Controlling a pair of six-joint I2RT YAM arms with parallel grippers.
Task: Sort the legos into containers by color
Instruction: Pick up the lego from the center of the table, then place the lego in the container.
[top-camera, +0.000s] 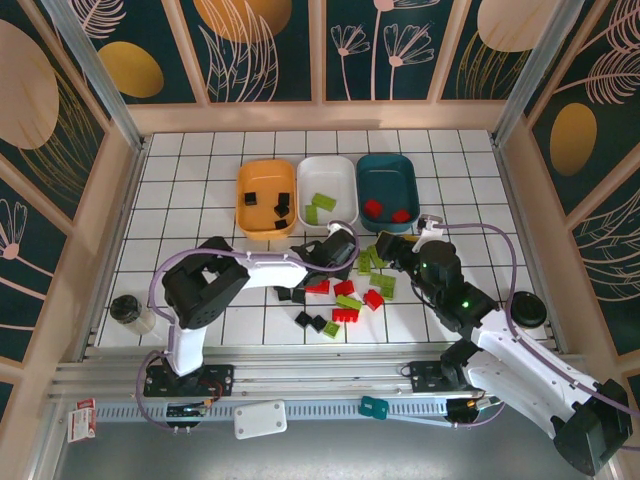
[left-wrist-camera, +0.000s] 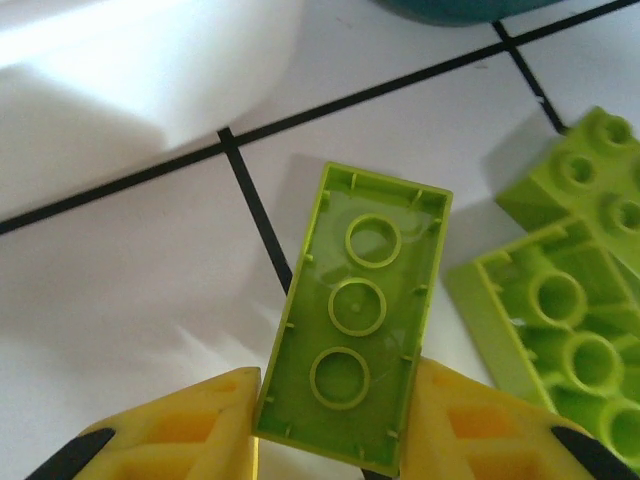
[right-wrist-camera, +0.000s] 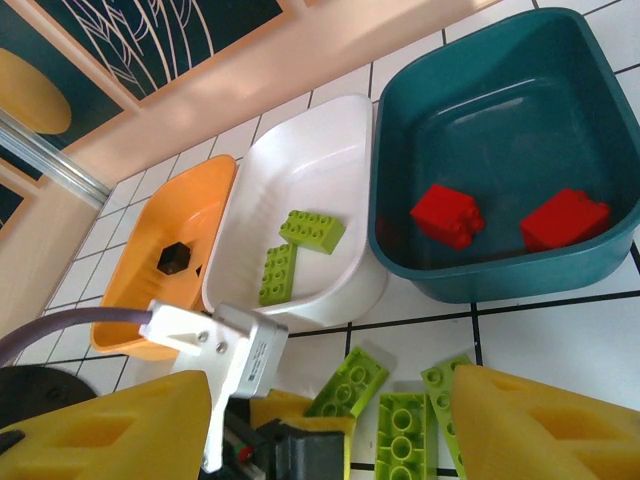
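The left gripper (left-wrist-camera: 335, 425) is squeezed onto a green brick (left-wrist-camera: 360, 310), with one yellow finger (left-wrist-camera: 200, 435) touching each long side near its 6 o'clock end. The brick is upside down, so its hollow side with three rings faces up. Its long way runs from 6 o'clock up to about 1 o'clock in the left wrist view. It is over a dark line in the tiles. It is just at 6 o'clock of the white tray (top-camera: 328, 162).

Two more green bricks (left-wrist-camera: 560, 330) lie close at 3 o'clock of it. In the top view the right gripper (top-camera: 392, 245) is near, at 3 o'clock of the left one, and its fingers are wide apart with nothing between them. A pile of red, green and black bricks (top-camera: 345, 292) lies at 6 o'clock of both.

The orange tray (top-camera: 262, 168) has black bricks, the white tray has green ones, and the teal tray (top-camera: 388, 160) has two red ones.

The table (top-camera: 180, 200) is white tiles. The walls (top-camera: 270, 50) are dark with tan leaf pictures.
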